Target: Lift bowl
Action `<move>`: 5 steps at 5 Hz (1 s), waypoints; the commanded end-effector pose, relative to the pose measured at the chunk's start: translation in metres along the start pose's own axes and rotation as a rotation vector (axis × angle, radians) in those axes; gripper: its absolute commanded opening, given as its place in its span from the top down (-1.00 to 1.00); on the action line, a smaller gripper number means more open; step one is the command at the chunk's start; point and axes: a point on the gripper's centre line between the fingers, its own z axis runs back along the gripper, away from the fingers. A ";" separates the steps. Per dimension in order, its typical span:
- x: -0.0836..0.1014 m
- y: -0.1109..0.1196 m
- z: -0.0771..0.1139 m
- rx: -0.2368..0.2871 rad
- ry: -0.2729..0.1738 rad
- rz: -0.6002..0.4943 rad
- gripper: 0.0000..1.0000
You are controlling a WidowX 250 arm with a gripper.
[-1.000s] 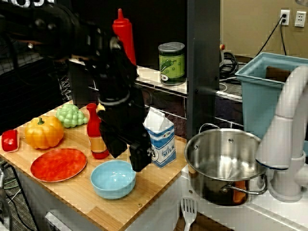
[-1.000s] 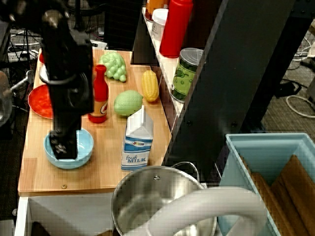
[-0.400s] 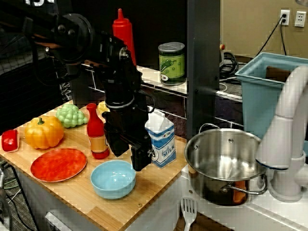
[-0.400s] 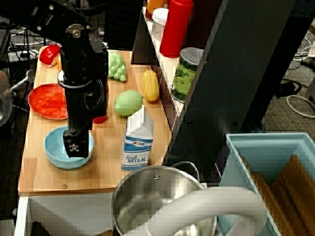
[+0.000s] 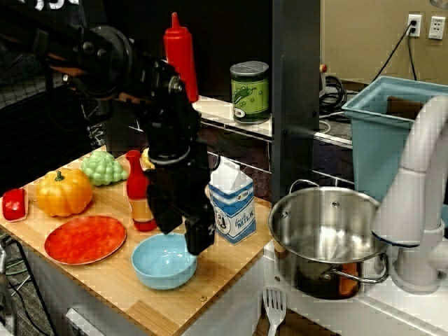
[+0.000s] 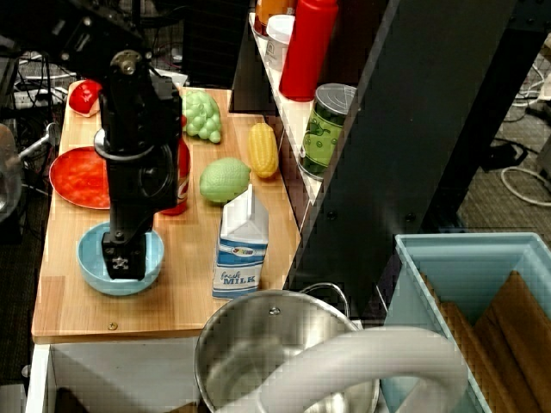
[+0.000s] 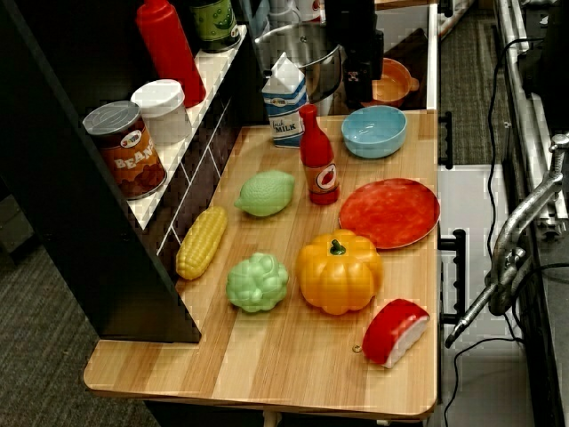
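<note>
**Fingers down at the bowl**

My fingers (image 6: 123,265) point down into the bowl (image 5: 163,261), tips at its far rim in the front view and over its middle in the overhead view. They are open, though contact with the rim is unclear. The bowl sits on the wooden surface (image 5: 119,287) near the front edge, upright. Just beside it is the red plate (image 5: 85,239); the red bottle (image 5: 138,197) stands behind it, partly hidden by my arm. The milk carton (image 5: 234,205) stands upright near the bowl on the pot side. The steel pot (image 5: 329,236) is off the board, apart from the bowl
</note>
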 end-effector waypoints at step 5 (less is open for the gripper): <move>-0.007 0.013 -0.022 -0.017 -0.115 0.163 -1.00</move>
